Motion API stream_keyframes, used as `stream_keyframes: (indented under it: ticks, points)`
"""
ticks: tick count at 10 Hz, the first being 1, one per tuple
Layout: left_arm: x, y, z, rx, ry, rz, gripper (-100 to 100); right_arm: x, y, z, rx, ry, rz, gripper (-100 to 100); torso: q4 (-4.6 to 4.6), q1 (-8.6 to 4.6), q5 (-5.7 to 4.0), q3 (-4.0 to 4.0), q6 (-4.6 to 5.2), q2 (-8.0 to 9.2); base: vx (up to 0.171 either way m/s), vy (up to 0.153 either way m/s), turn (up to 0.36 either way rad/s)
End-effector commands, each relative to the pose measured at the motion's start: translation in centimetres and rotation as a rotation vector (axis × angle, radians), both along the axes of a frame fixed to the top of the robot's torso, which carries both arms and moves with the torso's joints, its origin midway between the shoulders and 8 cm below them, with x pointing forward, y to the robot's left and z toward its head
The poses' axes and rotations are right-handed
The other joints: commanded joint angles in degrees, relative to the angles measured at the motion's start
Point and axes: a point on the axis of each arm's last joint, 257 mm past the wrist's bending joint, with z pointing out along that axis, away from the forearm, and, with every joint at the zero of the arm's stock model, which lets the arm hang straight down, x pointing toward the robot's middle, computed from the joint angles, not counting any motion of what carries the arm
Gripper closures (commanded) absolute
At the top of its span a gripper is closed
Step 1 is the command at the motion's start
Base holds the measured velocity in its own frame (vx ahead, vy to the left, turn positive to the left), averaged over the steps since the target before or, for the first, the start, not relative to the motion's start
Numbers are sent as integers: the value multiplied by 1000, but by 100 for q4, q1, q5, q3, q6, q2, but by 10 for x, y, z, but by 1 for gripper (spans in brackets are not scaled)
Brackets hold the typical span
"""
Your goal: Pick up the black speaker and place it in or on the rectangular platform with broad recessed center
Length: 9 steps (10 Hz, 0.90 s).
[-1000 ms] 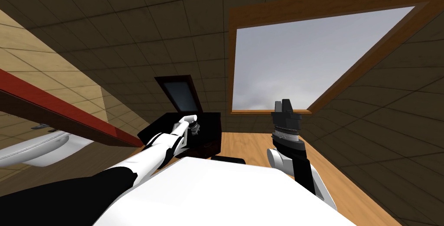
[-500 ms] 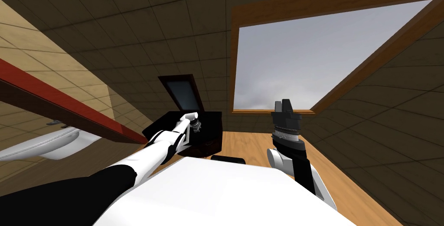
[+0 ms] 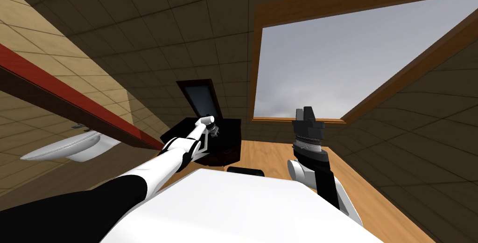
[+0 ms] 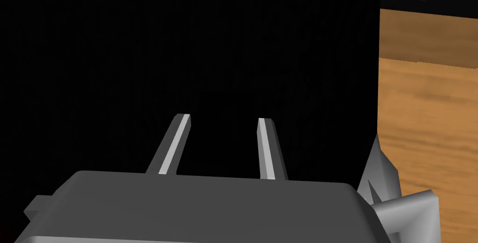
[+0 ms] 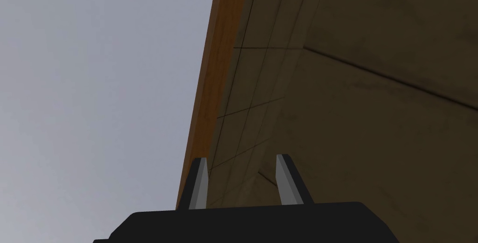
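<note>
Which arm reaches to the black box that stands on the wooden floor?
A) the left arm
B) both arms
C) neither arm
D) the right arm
A: in the head view the left gripper is at the top of the black box, and its wrist view has a black surface right ahead of the fingers, while the right gripper is raised well to the side of the box.
</note>
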Motion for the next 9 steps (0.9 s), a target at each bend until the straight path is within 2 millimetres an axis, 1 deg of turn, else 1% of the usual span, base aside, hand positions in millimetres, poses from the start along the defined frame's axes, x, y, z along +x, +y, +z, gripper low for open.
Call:
stream_keyframes:
  ticks: [1,2,3,4,5,7,8,9]
  points:
    - [12,-7,15,-15,-15,1,100,0,0,0,0,0,0,0,0,0,0,0,0,0,-42,40,71]
    - [20,-11,28,-25,-29,-2,100,0,0,0,0,0,0,0,1,2,0,0,1,-1,-34,36,81]
    - [23,-13,34,-29,-35,-3,100,0,0,0,0,0,0,0,2,3,-1,1,-1,-1,-30,27,74]
    - [29,-15,45,-34,-45,-8,100,0,0,0,0,0,0,0,-1,-1,-2,-2,3,-4,-26,24,72]
    - [33,-13,58,-34,-51,-16,100,0,0,0,0,0,0,0,-1,-4,-3,-2,4,-5,-19,35,80]
    - [29,2,71,-19,-41,-30,100,0,0,0,0,0,0,0,-7,5,-5,-9,4,-13,5,58,31]
    - [26,7,73,-13,-36,-33,100,0,0,0,0,0,0,0,-12,11,-4,-16,2,-21,19,52,10]
    - [20,19,78,1,-21,-41,100,0,0,0,0,0,0,0,-17,8,-5,-21,4,-27,29,50,-5]
